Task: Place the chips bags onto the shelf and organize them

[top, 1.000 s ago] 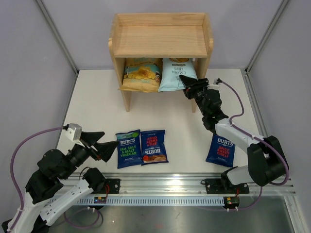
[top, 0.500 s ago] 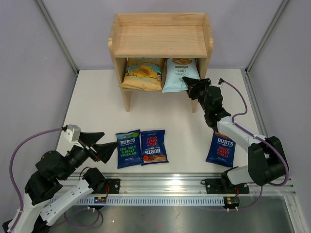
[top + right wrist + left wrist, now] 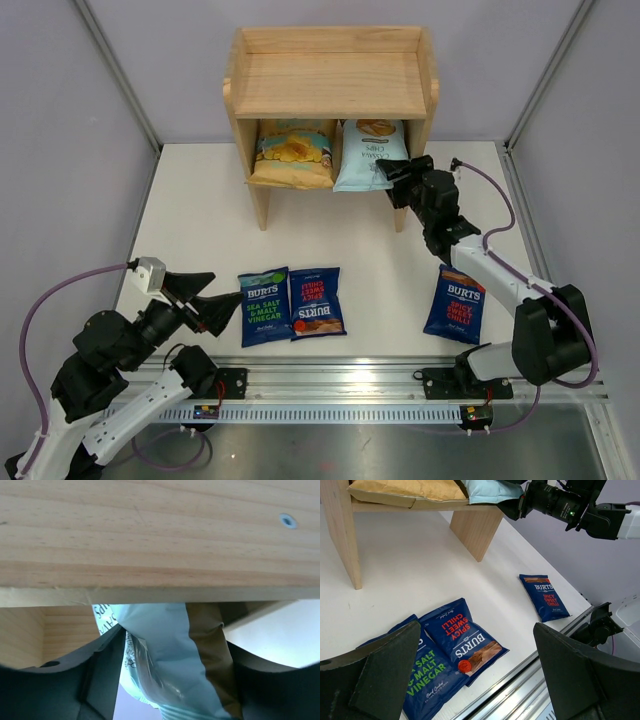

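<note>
The wooden shelf [image 3: 330,85] stands at the back, its upper tier bare. On its lower tier a yellow-and-teal bag [image 3: 292,152] lies beside the pale blue cassava bag [image 3: 368,152]. My right gripper [image 3: 392,178] is at that bag's near right corner. In the right wrist view its open fingers flank the cassava bag [image 3: 170,660], which fills the gap under the shelf board [image 3: 160,540]. Three dark blue BURTS bags lie flat on the table: salt and vinegar [image 3: 265,306], spicy chilli [image 3: 317,301], and another chilli [image 3: 456,303]. My left gripper [image 3: 215,300] hovers open and empty left of them.
The shelf's right side panel [image 3: 404,215] stands close to my right wrist. A metal rail [image 3: 330,375] runs along the table's near edge. Grey walls close in the table on three sides.
My right gripper moved a little at the cassava bag on the lower tier, and its fingers have spread wider. The left arm has not moved.
</note>
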